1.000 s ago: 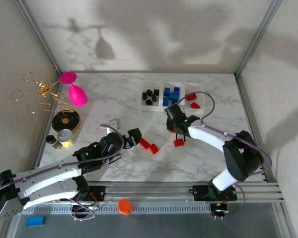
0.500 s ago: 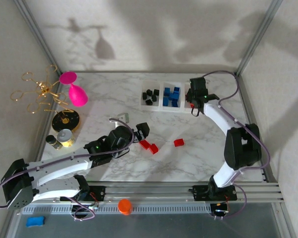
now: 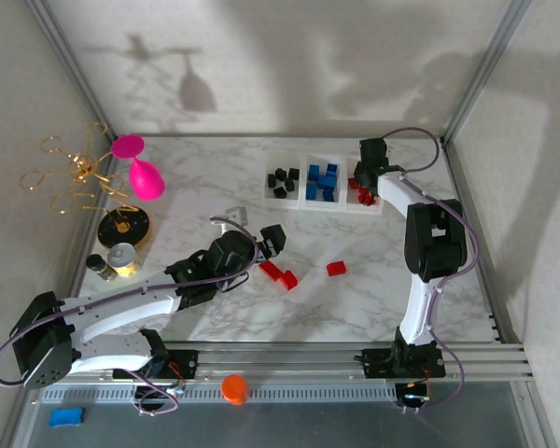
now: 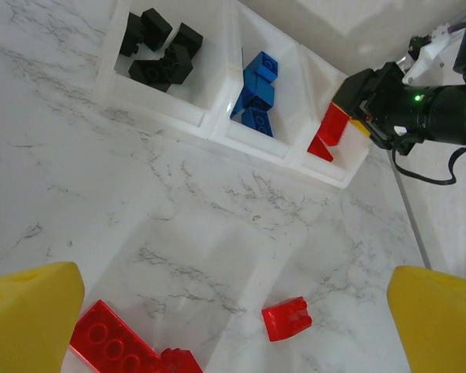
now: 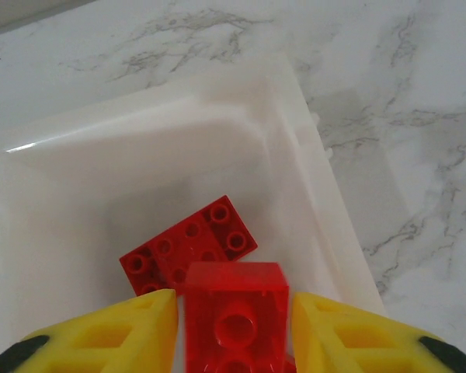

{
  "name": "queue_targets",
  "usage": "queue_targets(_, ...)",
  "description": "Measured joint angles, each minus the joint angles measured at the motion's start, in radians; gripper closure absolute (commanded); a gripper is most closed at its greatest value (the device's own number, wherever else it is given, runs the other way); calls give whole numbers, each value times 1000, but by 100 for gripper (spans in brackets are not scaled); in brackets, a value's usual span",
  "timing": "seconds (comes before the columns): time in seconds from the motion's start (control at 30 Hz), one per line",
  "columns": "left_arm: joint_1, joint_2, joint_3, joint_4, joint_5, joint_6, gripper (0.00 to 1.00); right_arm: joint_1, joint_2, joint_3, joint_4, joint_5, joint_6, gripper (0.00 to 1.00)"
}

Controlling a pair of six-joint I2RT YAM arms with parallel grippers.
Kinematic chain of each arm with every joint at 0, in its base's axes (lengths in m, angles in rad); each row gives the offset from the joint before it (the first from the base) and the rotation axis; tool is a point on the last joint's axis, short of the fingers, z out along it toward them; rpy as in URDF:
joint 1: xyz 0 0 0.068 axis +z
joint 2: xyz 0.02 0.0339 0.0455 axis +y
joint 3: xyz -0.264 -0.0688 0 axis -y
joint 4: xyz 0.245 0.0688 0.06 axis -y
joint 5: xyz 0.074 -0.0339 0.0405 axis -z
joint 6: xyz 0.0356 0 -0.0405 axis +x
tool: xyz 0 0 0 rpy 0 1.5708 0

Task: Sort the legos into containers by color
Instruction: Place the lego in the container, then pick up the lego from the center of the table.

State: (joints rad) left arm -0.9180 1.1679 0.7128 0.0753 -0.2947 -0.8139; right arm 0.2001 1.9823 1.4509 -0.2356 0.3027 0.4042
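The worktop is white marble veined grey, the tray colourless, with black legos, blue legos and red legos, the goblet pink, the knob orange, and the right gripper has yellow fingers.

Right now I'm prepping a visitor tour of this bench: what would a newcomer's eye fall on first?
The bright pink goblet at the marble's left stands out, then the clear three-compartment tray at the far edge. The right gripper hovers over its red compartment, a red brick between its fingers, while loose red bricks lie mid-table.
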Motion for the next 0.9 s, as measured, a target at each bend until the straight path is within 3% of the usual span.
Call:
queue_targets(0.33,4,0,0,3,15,-1,0,13,-90,-25,-11,-32,6,41)
queue_targets(0.57,4,-50,-10,2,18,-2,0,95,-292,-199,-27,-72,37,35)
queue_targets(0.9,4,-145,-103,-9,18,-40,0,232,-431,-436,-110,-107,91,28)
